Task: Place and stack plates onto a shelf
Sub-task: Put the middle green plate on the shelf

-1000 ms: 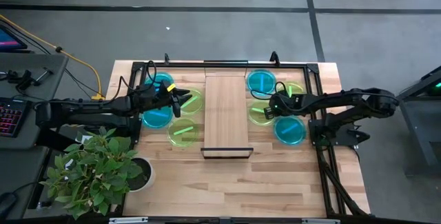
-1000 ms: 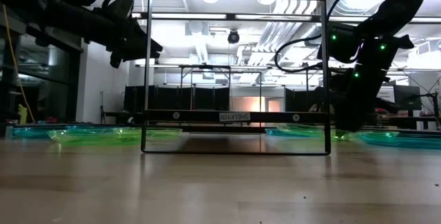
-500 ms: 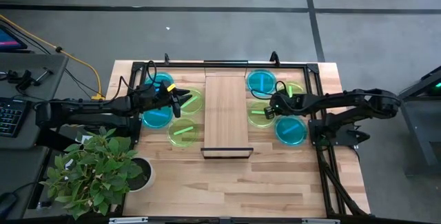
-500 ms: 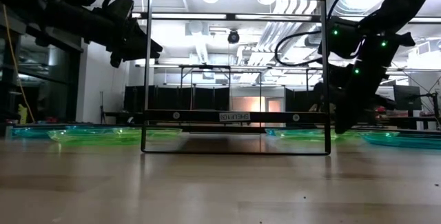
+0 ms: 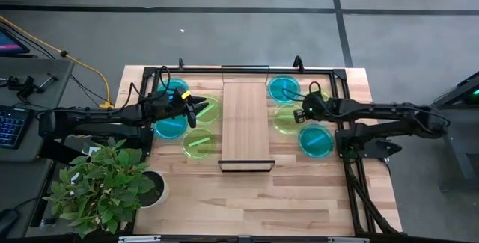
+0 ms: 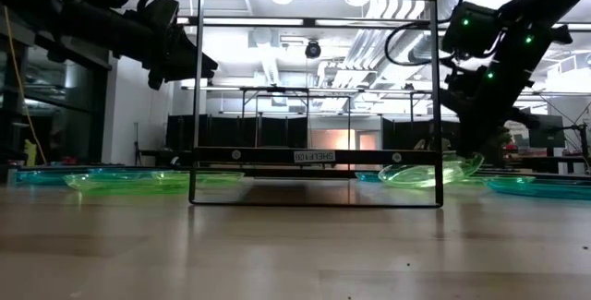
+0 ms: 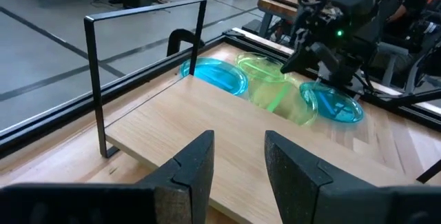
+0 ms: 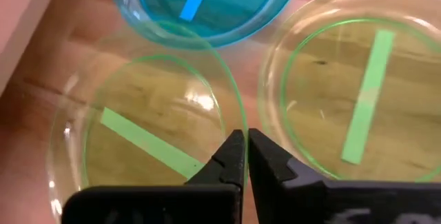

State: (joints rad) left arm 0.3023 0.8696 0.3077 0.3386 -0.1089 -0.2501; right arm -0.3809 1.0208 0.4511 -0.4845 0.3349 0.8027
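Several plates lie on the table on both sides of the shelf (image 5: 246, 123). To its left are two cyan plates (image 5: 171, 125) and two yellow-green plates (image 5: 198, 143). My left gripper (image 5: 196, 108) hovers open above these, touching nothing. To the shelf's right, my right gripper (image 5: 301, 113) is shut on a yellow-green plate (image 5: 285, 119). A cyan plate (image 5: 284, 88), another yellow-green plate (image 5: 319, 96) and a second cyan plate (image 5: 315, 140) lie flat around it. The shelf's dark end frame (image 6: 314, 157) stands in the low view. My right gripper pinches the yellow-green plate's rim (image 8: 234, 111) on the side toward the table's right, between its two fingertips (image 8: 234, 148). The fingers come slanting down from the table's right. The plate (image 6: 429, 169) sits tilted, its gripped side raised. Whether its opposite rim touches the table, I cannot tell.
A potted green plant (image 5: 105, 187) stands at the table's near left corner. A dark metal frame (image 5: 346, 123) runs around the work area. The held plate lies close to the neighbouring yellow-green plate (image 8: 351, 93) and cyan plate (image 8: 207, 3). Bare wood lies near the shelf's front (image 5: 247, 198).
My right gripper has risen from the table, and its arm has drawn back toward the table's right. The yellow-green plate lay flat before; its gripped side is now lifted, so it sits tilted, shifted slightly toward the far edge. The left arm has kept still.
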